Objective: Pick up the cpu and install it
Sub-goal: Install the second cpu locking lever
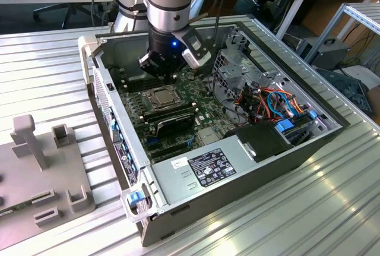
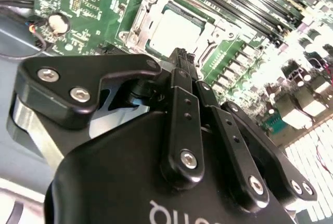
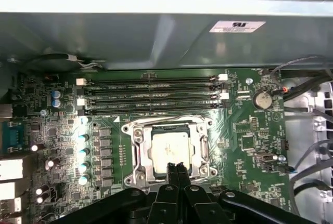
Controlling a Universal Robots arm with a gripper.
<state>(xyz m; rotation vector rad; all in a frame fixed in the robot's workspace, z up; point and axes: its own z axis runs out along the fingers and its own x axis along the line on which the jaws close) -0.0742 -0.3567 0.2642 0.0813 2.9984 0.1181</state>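
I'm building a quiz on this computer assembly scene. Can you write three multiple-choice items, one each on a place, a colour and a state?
1. Where is the small flat square silver-grey cpu?
A. In the metal socket frame on the board
B. On the grey fixture outside the case
C. On the power supply

2. What colour is the circuit board inside the open computer case?
A. Blue
B. Green
C. Red

3. How do the fingers of the black gripper stand?
A. Spread wide around the cpu
B. Closed together, holding nothing
C. Clamped on a cable

Answers: 1 A, since both wrist views show the cpu lying within the socket frame. 2 B, as the board is green in every view. 3 B, because in the first wrist view the fingertips meet at the cpu's edge with nothing between them.
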